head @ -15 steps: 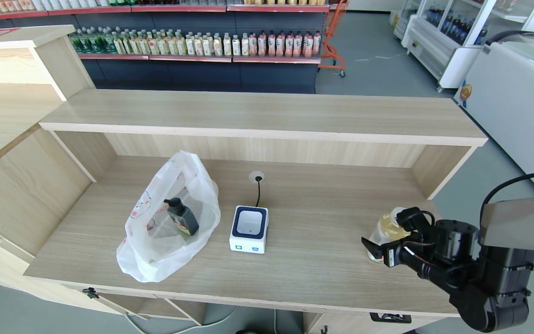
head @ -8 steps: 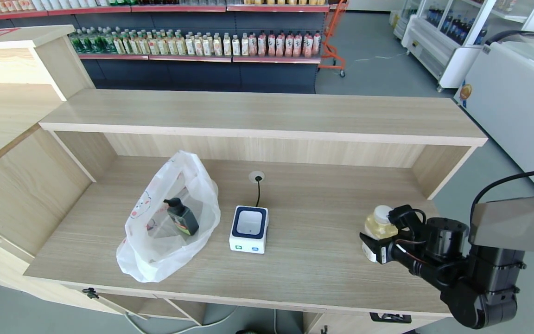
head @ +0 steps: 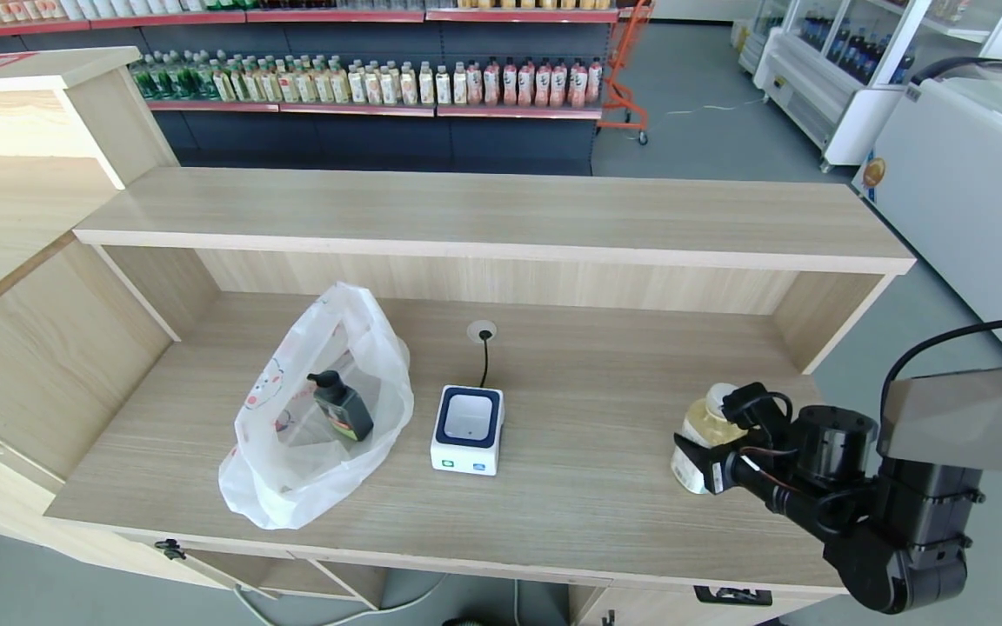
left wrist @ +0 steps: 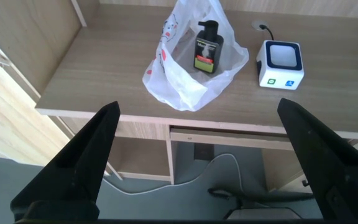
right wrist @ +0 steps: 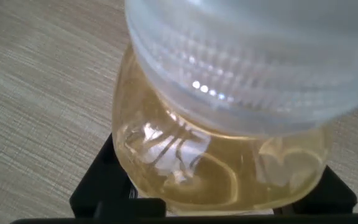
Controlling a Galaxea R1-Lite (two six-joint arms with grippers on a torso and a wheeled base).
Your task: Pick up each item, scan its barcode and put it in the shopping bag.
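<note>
A clear bottle (head: pixel 694 439) of yellow liquid with a white cap sits at the counter's right end, leaning slightly. My right gripper (head: pixel 714 426) is shut on its body. In the right wrist view the bottle (right wrist: pixel 222 168) is between the black fingers (right wrist: pixel 98 196), with wood grain behind it. Whether its base touches the counter I cannot tell. The white shopping bag (head: pixel 310 409) lies open on the left with a dark pump bottle (head: pixel 343 407) inside. The scanner (head: pixel 467 429) stands mid-counter. My left gripper (left wrist: pixel 199 109) hangs open high in front of the counter, facing the bag (left wrist: pixel 185 81) and the scanner (left wrist: pixel 279 63).
The wooden counter (head: pixel 571 513) has a raised back shelf (head: pixel 484 217) and side walls. The scanner's cable runs to a grommet (head: pixel 481 330) behind it. Bare counter lies between scanner and bottle. Shop shelves and freezers stand behind.
My right gripper has shifted a little left toward the scanner with the bottle in it, and the bottle now leans more. The bag, scanner and left arm are unchanged.
</note>
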